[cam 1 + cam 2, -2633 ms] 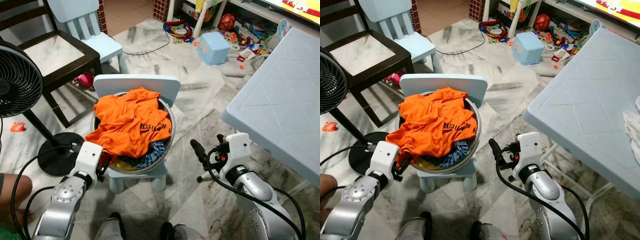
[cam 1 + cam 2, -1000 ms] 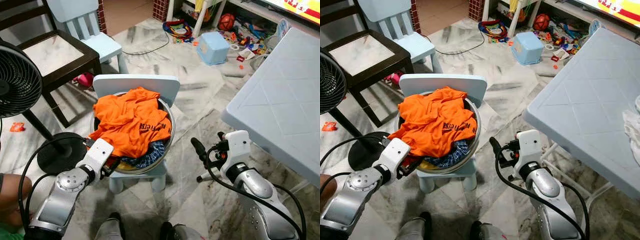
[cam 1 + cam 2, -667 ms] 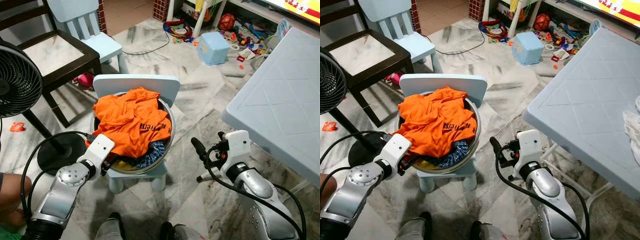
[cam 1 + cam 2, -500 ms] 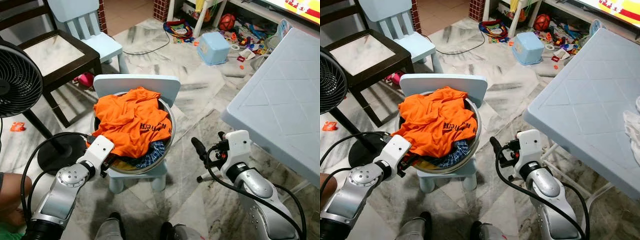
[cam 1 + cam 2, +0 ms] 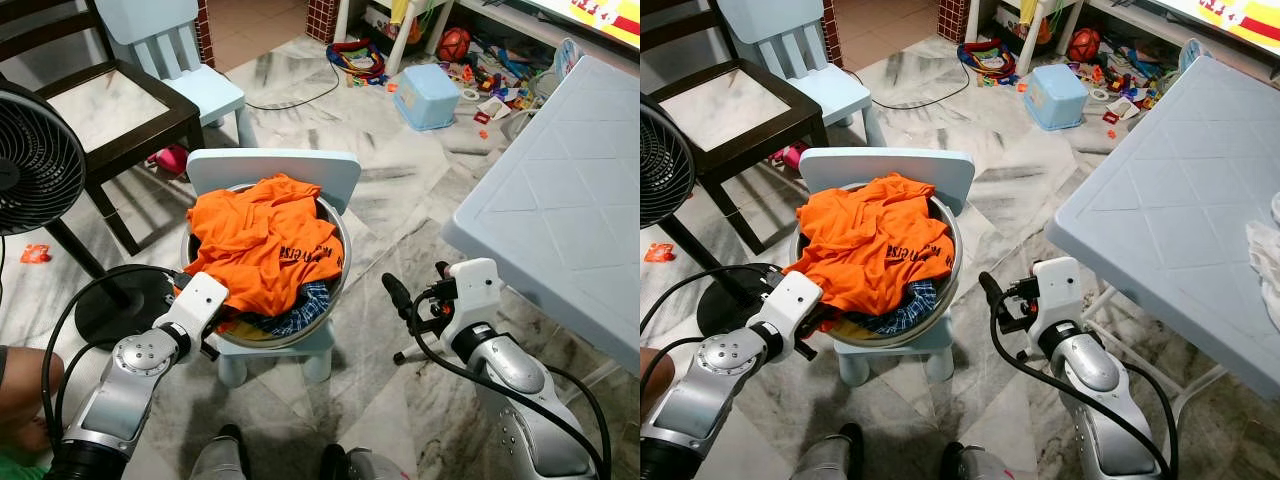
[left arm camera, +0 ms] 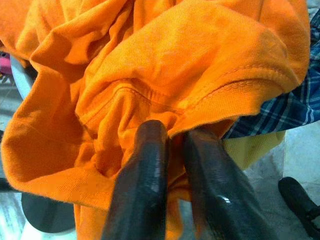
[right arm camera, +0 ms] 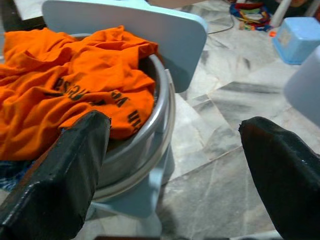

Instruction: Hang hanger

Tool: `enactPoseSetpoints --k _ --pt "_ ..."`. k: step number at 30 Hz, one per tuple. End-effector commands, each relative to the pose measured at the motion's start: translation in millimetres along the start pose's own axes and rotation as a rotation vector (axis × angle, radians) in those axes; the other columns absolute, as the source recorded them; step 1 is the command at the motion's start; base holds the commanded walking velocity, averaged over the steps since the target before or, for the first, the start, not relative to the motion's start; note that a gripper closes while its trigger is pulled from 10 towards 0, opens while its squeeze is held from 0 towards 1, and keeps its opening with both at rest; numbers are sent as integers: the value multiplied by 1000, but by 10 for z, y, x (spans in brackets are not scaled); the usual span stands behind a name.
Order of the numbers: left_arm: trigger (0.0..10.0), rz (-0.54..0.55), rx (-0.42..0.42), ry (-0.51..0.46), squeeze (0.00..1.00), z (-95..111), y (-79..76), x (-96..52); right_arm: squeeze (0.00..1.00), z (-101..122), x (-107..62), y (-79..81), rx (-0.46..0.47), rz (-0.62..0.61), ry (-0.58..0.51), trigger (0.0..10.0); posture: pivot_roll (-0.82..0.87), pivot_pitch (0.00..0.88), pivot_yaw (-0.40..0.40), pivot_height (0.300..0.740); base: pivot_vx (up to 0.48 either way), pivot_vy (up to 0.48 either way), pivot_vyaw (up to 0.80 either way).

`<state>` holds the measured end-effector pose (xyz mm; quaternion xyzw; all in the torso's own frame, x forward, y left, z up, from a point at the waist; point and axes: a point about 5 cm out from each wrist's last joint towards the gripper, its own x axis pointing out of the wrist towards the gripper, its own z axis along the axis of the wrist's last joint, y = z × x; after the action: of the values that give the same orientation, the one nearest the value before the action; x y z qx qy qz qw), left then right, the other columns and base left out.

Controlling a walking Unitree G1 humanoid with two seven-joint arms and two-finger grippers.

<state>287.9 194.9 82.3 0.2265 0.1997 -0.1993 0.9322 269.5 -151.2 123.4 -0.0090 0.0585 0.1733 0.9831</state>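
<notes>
Orange shirt (image 5: 265, 240) with dark lettering over blue plaid cloth (image 5: 300, 305), in a silver basin (image 5: 945, 262).

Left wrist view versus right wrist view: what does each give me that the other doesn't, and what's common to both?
Left wrist view: the left hand, its fingers closed together on a fold of the orange shirt; blue plaid cloth and something yellow beneath it.

Right wrist view: the right hand open, fingers wide apart and holding nothing; the metal basin on the light blue chair, marble floor, a blue box.

Both: the orange shirt, heaped in the basin.
</notes>
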Motion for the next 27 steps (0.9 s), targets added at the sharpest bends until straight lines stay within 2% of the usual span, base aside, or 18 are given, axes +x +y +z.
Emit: enactPoseSetpoints --k 1,4,5,8,12,17,18,21,24,25,26,27 --pt "0 15 -20 16 0 -68 12 3 0 -26 -35 -8 -10 -3 10 10000 31 186 -112 740 0 0 0" --pt "0 86 -52 2 0 -64 125 -7 0 -36 -32 -16 -12 -17 10 10000 38 185 -113 740 0 0 0" --pt "0 167 -72 -16 0 -47 229 -14 0 -45 -28 -15 -10 -14 13 10000 41 188 -113 740 0 0 0" --pt "0 246 -92 -39 0 -20 341 -31 0 -50 -24 -11 -7 -7 15 10000 44 186 -115 740 0 0 0" --pt "0 268 -129 -47 0 -25 378 -44 0 -51 -17 -9 -6 -6 15 10000 46 185 -116 740 0 0 0" --pt "0 272 -182 -91 0 4 323 -28 0 -53 -16 -8 -6 -6 14 10000 42 184 -116 740 0 0 0" --pt "0 309 -216 -111 0 24 365 -23 0 -53 -20 -8 -6 -9 13 10000 36 183 -114 740 0 0 0" --pt "0 349 -227 -117 0 52 487 -11 0 -50 -28 -11 -4 -14 12 10000 35 183 -114 740 0 0 0" --pt "0 346 -211 -82 0 110 637 132 0 -84 -46 -10 -6 -15 24 10000 40 184 -115 740 0 0 0" --pt "0 346 -211 -95 0 155 645 164 0 -91 -48 -2 -6 -13 27 10000 39 184 -115 740 0 0 0" --pt "0 361 -256 -139 0 281 666 233 0 -95 -50 20 -7 -9 28 10000 31 183 -114 740 0 0 0" --pt "0 361 -256 -139 0 281 666 233 0 -95 -50 20 -7 -9 28 10000 31 183 -114 740 0 0 0"
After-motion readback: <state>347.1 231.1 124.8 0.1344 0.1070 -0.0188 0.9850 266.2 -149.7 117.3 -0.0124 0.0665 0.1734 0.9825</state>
